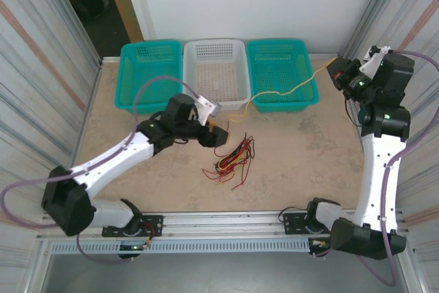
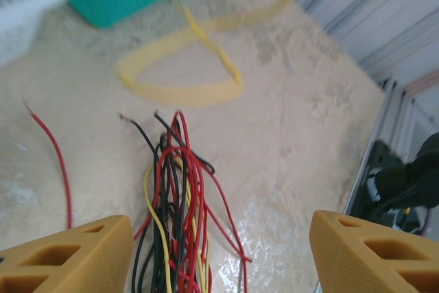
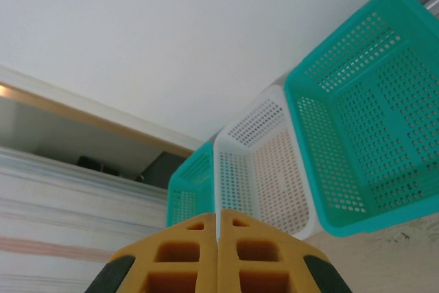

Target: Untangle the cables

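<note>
A tangled bundle of thin red, black and yellow cables (image 1: 233,159) lies mid-table. My left gripper (image 1: 218,135) hovers open just above its far end. In the left wrist view the bundle (image 2: 175,197) runs between the two spread fingers (image 2: 65,259), nearer the left one, and nothing is gripped. One long yellow cable (image 1: 288,90) stretches from near the bundle up to my right gripper (image 1: 337,70), which is raised at the far right and shut on it. That cable's loop (image 2: 178,80) looks blurred. The right fingers (image 3: 192,259) are pressed together, hiding the cable.
Three baskets line the back edge: teal (image 1: 152,46), white (image 1: 214,42) and teal (image 1: 278,42). A single red wire (image 2: 58,162) lies apart to the left of the bundle. Corrugated walls close both sides, and a rail (image 1: 226,221) runs along the near edge.
</note>
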Action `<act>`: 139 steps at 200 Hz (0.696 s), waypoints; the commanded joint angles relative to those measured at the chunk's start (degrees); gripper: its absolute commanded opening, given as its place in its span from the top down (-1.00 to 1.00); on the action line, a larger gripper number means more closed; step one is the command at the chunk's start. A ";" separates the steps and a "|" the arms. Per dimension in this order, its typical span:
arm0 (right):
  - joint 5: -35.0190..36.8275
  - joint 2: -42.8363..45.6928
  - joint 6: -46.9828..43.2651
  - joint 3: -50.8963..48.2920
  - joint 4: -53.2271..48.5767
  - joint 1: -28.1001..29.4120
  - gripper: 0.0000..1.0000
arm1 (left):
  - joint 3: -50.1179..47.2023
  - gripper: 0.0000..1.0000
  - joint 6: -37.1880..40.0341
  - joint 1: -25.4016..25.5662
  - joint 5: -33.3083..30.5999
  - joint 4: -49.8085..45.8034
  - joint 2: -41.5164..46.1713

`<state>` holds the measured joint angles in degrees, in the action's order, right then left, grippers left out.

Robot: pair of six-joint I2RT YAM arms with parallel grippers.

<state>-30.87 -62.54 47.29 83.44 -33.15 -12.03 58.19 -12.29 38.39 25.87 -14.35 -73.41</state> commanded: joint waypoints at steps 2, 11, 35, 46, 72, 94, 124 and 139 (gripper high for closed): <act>3.32 0.80 -3.51 1.38 -1.32 2.26 1.00 | 3.11 -0.38 -1.44 -3.51 4.67 -3.67 4.71; 3.43 0.67 -3.61 1.29 -1.14 3.26 1.00 | 4.69 -0.40 0.10 -4.39 5.64 -5.38 5.55; 3.42 -0.33 -4.42 1.55 -0.98 7.00 1.00 | 8.99 -0.49 6.63 -4.90 7.36 -7.38 5.26; 4.33 -0.79 -4.81 1.55 -0.96 9.39 1.00 | 11.62 -0.47 8.14 -4.82 10.32 -7.18 2.91; 6.42 -1.98 -5.34 2.51 -1.29 14.71 1.00 | 18.50 -0.34 8.30 -4.47 18.23 -8.75 -4.24; 8.03 -2.70 -5.69 3.62 -1.39 18.33 1.00 | 19.89 -0.29 9.61 -3.30 18.97 -9.84 -7.23; 8.31 -3.77 -5.70 4.78 -0.83 20.61 1.00 | 19.07 0.04 9.92 -2.58 19.22 -11.48 -8.24; 8.50 -4.15 -5.56 5.13 -0.60 21.07 1.00 | 18.76 0.25 9.90 -2.43 20.28 -13.03 -8.42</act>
<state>-23.77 -66.24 42.83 86.37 -34.54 8.25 76.73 -3.92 35.66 42.63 -24.34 -82.32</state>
